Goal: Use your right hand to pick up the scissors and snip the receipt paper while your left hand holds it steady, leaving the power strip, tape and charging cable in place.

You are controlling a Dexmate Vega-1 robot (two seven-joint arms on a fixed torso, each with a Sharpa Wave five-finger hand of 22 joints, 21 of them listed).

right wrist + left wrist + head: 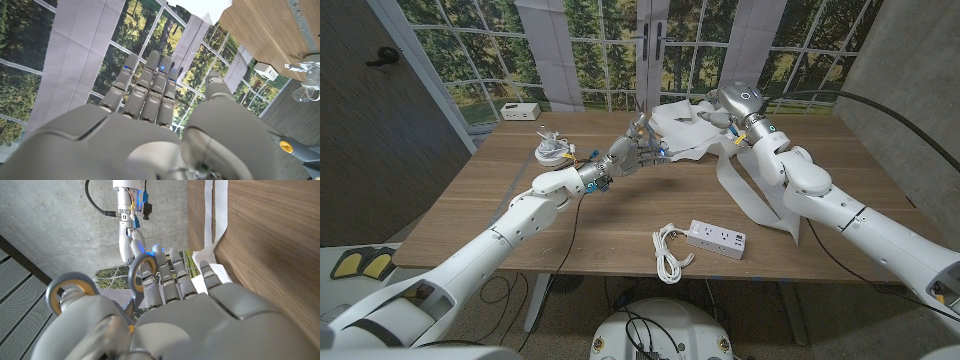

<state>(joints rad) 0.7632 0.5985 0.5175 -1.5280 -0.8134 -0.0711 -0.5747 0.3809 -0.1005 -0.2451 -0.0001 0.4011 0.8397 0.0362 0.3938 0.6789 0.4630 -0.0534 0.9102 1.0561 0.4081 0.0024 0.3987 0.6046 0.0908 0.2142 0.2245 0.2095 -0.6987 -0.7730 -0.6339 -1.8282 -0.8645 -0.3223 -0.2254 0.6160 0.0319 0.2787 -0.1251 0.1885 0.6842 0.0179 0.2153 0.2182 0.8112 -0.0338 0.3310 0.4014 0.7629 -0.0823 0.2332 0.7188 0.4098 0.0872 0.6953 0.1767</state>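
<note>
Left hand point(625, 152) up over the middle of the table point(520, 220), fingers curled in at the scissors point(72, 277). One pair of scissors, grey, with two round loops lined in yellow. Held by the left hand, thumb side at one loop and fingers at the other, as seen from the left wrist. Grey blade and yellow centre dot also seen from the right wrist, close by the right hand.

One receipt paper point(685, 130), white and crumpled, lifted up at the far middle of the table between the two hands. One long strip of it hanging down and trailing across the wood toward the near right side. Some of the strip right by the left fingertips point(207, 277) too, touching or just beside, hard to tell which.

Right hand point(725, 118) at the right side of the crumpled paper, fingers straight and close together, thumb apart. Holding the paper or just touching it: cannot tell.

One power strip point(717, 238), white, lying near the front edge. One white charging cable point(668, 252), coiled, just beside it on the left.

One small clear and white bundle point(552, 150) on the far left of the table, too blurry to name. One small white box point(520, 110) at the table's far left corner.
</note>
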